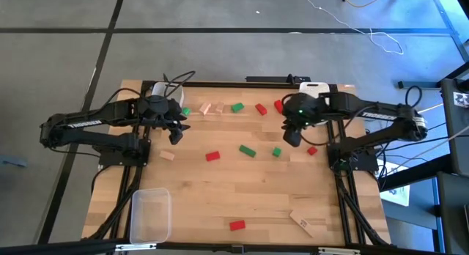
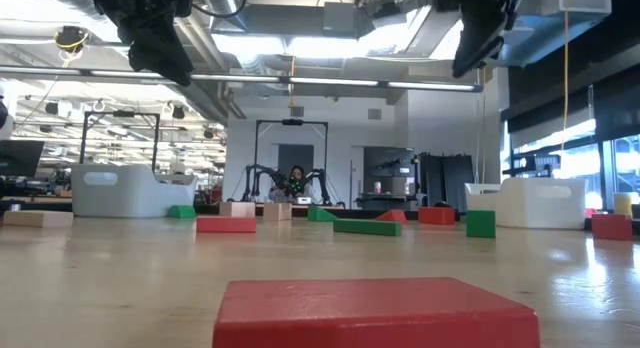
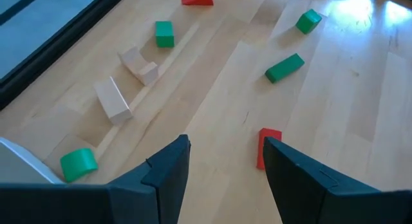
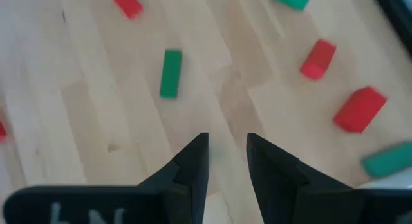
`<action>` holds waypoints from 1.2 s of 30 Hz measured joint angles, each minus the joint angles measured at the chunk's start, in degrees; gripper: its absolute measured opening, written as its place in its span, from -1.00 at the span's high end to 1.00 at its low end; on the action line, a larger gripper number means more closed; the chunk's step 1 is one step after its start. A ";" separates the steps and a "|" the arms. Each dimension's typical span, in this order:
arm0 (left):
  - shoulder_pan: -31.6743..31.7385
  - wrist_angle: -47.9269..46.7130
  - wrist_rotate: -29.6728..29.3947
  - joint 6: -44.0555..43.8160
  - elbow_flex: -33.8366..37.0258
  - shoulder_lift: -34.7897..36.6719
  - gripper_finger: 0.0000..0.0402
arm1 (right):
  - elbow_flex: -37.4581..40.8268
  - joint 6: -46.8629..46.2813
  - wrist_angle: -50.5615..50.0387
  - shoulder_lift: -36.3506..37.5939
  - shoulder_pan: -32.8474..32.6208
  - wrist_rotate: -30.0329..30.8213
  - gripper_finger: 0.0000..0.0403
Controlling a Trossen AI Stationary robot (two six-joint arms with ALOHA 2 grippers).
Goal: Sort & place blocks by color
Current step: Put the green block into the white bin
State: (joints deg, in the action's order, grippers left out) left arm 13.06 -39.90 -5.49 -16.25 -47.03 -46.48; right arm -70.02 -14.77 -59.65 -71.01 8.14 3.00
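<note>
Left end effector (image 1: 174, 135) open above table, blocks (image 1: 247, 150) scattered beyond

Bright overhead light — table (image 3: 360, 18) glare, right wrist view blurred.

The high view looks straight down on the whole pale wooden table (image 1: 242, 204), far enough off to take in both dark arms and the grey floor around them. The low view sits at table-top height, very near a flat bright red block (image 2: 375, 310), and faces level across the boards into the room beyond. Each wrist camera looks down and forward past its own dark fingers at the table from close by, and both show the long green rectangular block (image 3: 284, 67) (image 4: 170, 73) that the overhead view places mid-table (image 1: 247, 150).
</note>
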 joint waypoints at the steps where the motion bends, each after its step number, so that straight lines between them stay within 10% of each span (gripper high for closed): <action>1: 0.00 -0.02 0.01 0.00 0.00 0.00 0.06 | 0.00 -0.16 -0.43 -0.67 0.00 -0.70 0.47; 20: 0.00 0.07 -0.01 0.00 0.00 0.00 0.06 | 0.02 3.33 -1.98 -6.63 -0.02 -8.64 0.71; 36: 0.00 0.09 0.01 -0.02 0.02 0.00 0.06 | 0.04 -4.24 -4.48 -13.65 -0.01 -7.67 0.23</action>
State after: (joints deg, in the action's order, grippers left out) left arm 13.06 -39.81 -5.48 -16.27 -47.00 -46.48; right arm -69.97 -19.01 -64.13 -84.65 8.13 -4.67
